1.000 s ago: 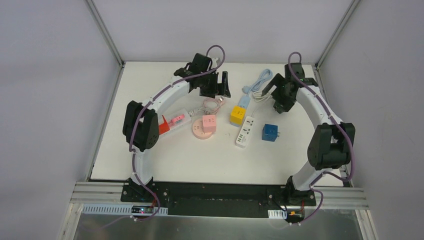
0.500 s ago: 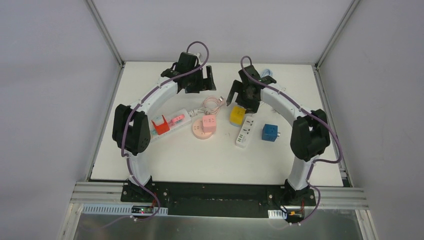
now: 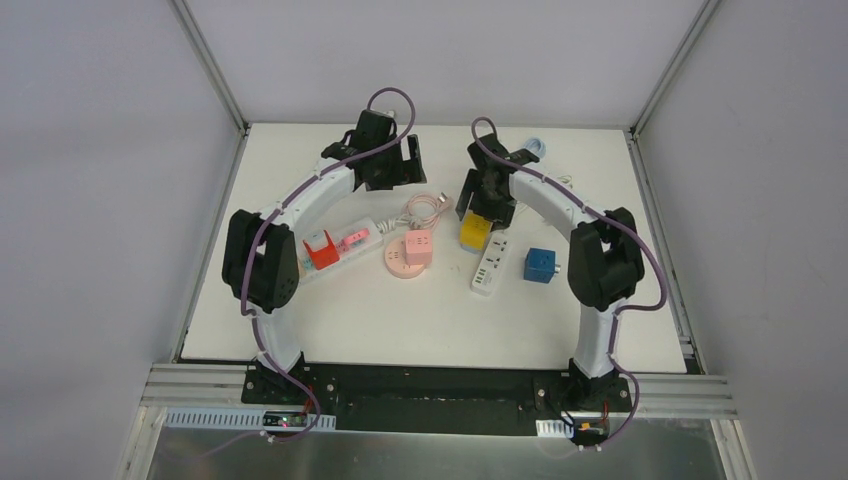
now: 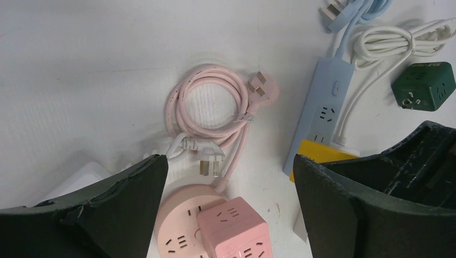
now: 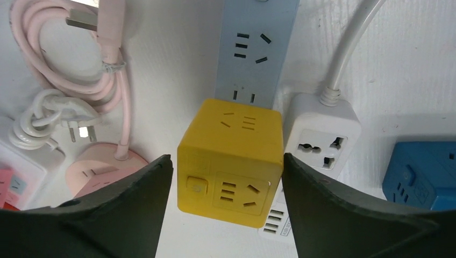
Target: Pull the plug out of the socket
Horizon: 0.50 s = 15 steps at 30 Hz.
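Observation:
A yellow cube plug point(image 5: 231, 156) stands plugged into the end of a light blue socket strip point(image 5: 258, 43); the overhead view shows the yellow cube point(image 3: 474, 231) at mid-table. My right gripper point(image 5: 227, 177) straddles the cube, open. Its right finger point(image 5: 333, 204) reaches the cube's side, and its left finger point(image 5: 134, 204) stands a sliver off. From above, the right gripper point(image 3: 482, 205) hangs over the cube. My left gripper point(image 4: 230, 177) hovers wide open well behind a pink cube point(image 4: 234, 231) on a round pink socket point(image 4: 177, 231), holding nothing.
A white strip point(image 5: 322, 134) lies right of the yellow cube, with a blue cube point(image 5: 425, 174) beyond it. A coiled pink cable point(image 4: 209, 107), a green cube point(image 4: 425, 86) and a white cable bundle point(image 4: 398, 43) lie further back. A red-and-white strip point(image 3: 335, 243) sits at the left.
My right arm has swung from the back right over to the yellow cube, and its jaws have narrowed about it. My left arm has drawn back and to the left a little.

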### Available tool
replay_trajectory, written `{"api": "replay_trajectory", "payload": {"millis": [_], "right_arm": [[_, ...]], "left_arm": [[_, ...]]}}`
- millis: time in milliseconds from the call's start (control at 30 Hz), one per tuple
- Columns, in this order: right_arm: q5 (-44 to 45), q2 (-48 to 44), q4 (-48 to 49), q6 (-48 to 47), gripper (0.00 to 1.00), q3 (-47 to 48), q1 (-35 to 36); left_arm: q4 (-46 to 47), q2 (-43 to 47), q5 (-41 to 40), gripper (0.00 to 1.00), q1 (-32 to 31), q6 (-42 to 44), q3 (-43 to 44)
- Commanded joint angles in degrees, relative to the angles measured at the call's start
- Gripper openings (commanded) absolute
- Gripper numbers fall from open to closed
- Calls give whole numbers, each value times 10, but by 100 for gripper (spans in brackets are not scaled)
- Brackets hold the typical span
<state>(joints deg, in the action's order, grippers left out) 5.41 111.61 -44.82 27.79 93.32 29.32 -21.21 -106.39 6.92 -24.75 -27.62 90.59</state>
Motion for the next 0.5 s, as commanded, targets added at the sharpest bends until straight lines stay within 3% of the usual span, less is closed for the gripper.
{"api": "replay_trajectory", "payload": {"millis": [0, 233, 467], "right_arm": [[9, 12, -28, -11, 74, 30, 13], [0, 14, -21, -51, 48, 40, 27], [-39, -1, 9, -121, 41, 26, 38]], "left_arm": [[8, 26, 11, 88, 0, -5, 13], [8, -21, 134, 86, 1, -31, 50], [59, -89, 237, 82, -5, -107, 70]]}}
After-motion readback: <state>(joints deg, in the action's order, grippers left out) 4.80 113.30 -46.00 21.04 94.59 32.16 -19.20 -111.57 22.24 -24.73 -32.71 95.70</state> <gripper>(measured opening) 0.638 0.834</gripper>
